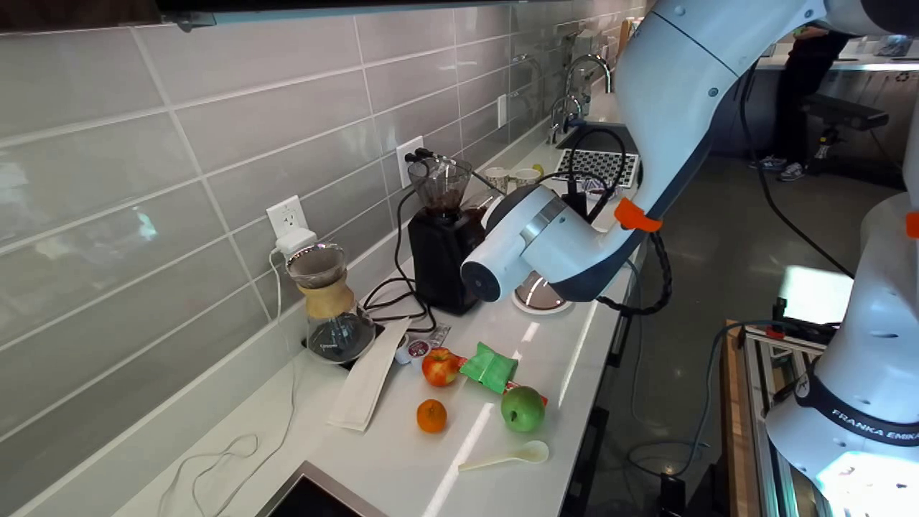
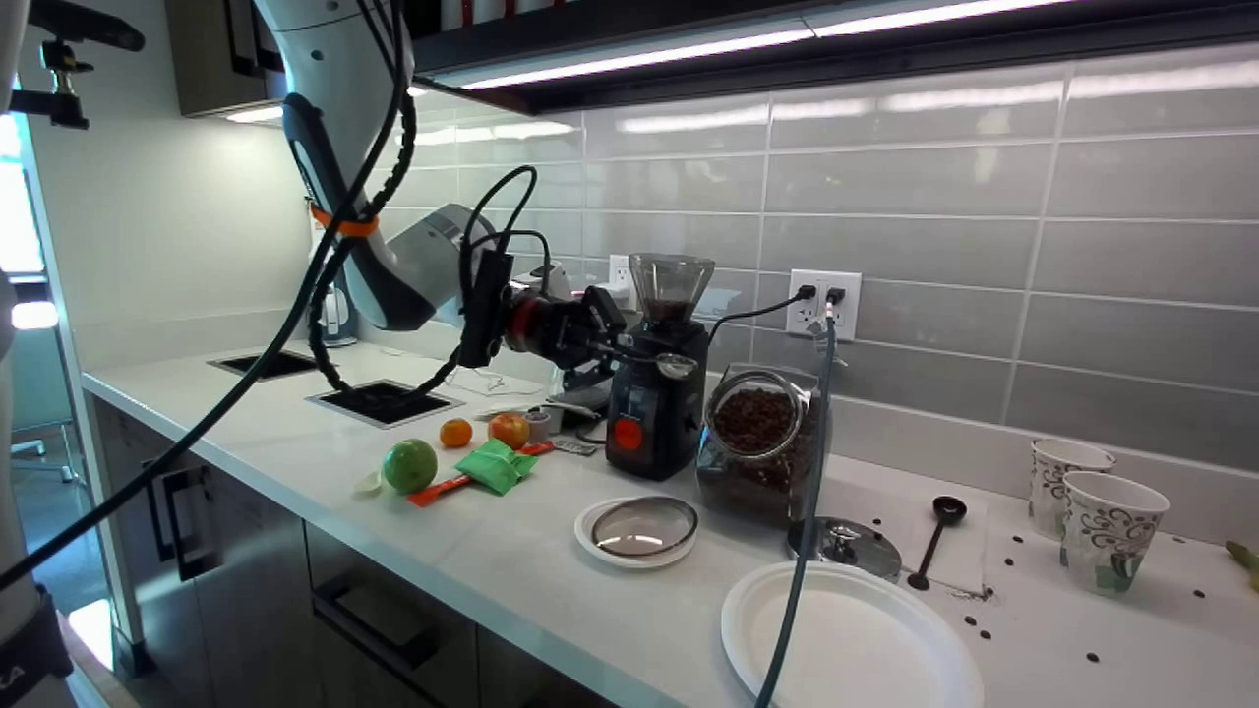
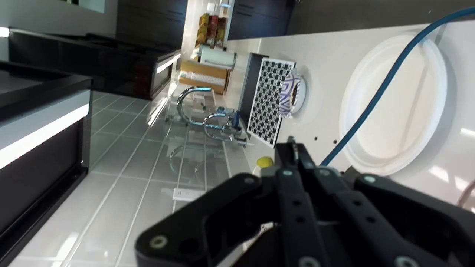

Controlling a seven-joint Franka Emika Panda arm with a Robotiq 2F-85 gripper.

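Metal spoon (image 2: 677,366), judged so by its small round bowl, is held above the counter (image 2: 521,541), close by the black grinder (image 2: 654,423) that stands along the back edge. We find the jaws of the gripper (image 3: 295,154) drawn together on it; in the wrist view a silvery piece shows between them. In an exterior view the spoon's bowl shows against the grinder's upper body; whether the 2 touch, we cannot tell.

We record beans (image 2: 669,312) in the grinder's clear hopper (image 2: 679,275). Beside the grinder, also along the back edge, sits a glass jar (image 2: 738,492) of more beans, its mouth facing forward. Before these, toward the front edge, a mesh strainer (image 2: 644,526) rests on a white dish (image 2: 629,561).

Toward the sink (image 3: 251,81) end we note a large white plate (image 2: 875,639) by the front edge, a metal lid (image 2: 866,551), a black scoop (image 2: 949,508) and, at the back edge, 2 paper cups (image 2: 1111,541); loose beans are scattered there.

Toward the opposite end lie a green packet (image 2: 497,467), an apple (image 2: 509,430), an orange (image 2: 455,433) and a green fruit (image 2: 410,466), the last nearest the front edge. Beside it, near that edge, we observe a pale spoon (image 1: 535,452). A glass carafe (image 1: 337,334) with a wooden collar (image 1: 328,299) stands at the back edge.
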